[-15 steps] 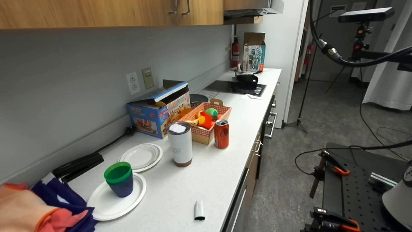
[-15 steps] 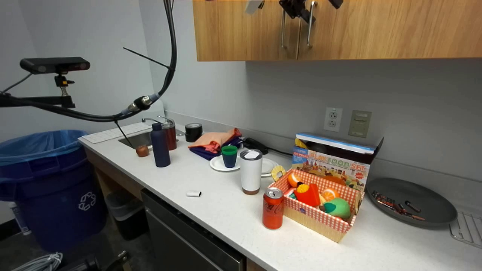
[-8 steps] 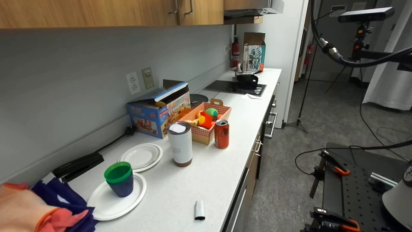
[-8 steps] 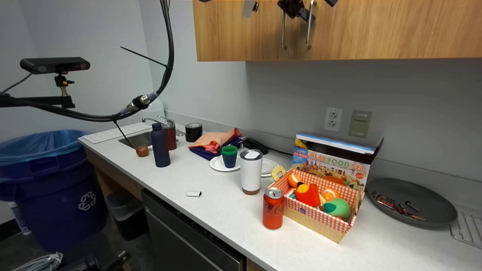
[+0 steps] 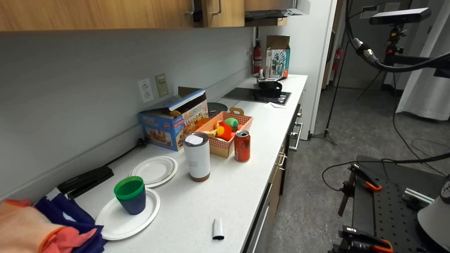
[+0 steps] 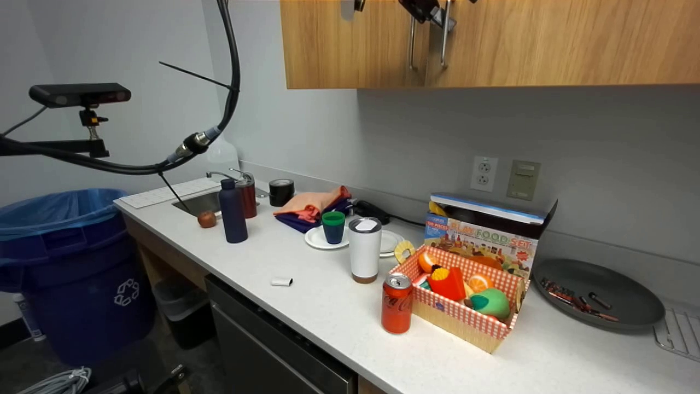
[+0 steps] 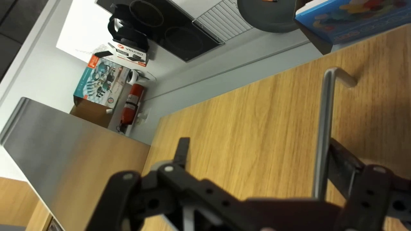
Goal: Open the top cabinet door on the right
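The right top cabinet door, light wood-grain, shows in both exterior views [image 5: 230, 14] [image 6: 547, 44] and fills the middle of the wrist view [image 7: 240, 138]. It stands slightly ajar, with a dark gap at its handle edge in an exterior view. Its silver bar handle [image 7: 324, 128] also shows in both exterior views [image 5: 218, 7] [image 6: 445, 38]. My gripper [image 7: 261, 152] is open, its fingers wide apart. One fingertip is hooked behind the handle and appears to touch it; the other is over the door face. Part of the gripper shows at the top of an exterior view [image 6: 424, 10].
The neighbouring door [image 5: 105, 14] is closed. A range hood [image 7: 64, 144] is beyond the hinge side. Below, the counter [image 6: 328, 306] holds a food box [image 6: 481, 235], basket [image 6: 448, 317], can [image 6: 397, 306] and tumbler [image 6: 365, 251]. A black cable [image 6: 232, 82] hangs from the arm.
The door has swung outward from closed to slightly ajar, and its handle has moved away from the neighbouring door's plane. The gripper and hanging cable moved along with it.
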### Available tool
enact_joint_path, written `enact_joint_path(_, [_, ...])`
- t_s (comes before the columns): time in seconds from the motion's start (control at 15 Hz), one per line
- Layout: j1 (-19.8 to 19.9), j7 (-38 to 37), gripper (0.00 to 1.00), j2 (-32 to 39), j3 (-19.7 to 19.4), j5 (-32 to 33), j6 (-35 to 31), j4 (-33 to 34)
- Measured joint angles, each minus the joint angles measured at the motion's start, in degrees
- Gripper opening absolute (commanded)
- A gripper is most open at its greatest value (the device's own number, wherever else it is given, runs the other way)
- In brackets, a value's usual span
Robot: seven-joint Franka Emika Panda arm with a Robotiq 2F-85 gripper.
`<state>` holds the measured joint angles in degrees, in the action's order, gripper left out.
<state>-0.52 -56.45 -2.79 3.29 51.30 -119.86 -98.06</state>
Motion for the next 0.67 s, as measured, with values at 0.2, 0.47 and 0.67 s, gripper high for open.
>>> enact_joint_path(0.2, [0.02, -1.28, 1.00, -2.59, -0.04, 0.08, 0.22, -2.89])
enact_joint_path(0.47, [0.10, -2.93, 1.00, -7.32, -0.03, 0.09, 1.81, -7.69])
enact_joint_path(0.67, [0.11, -3.53, 1.00, -12.60, 0.09, 0.09, 6.12, -12.13])
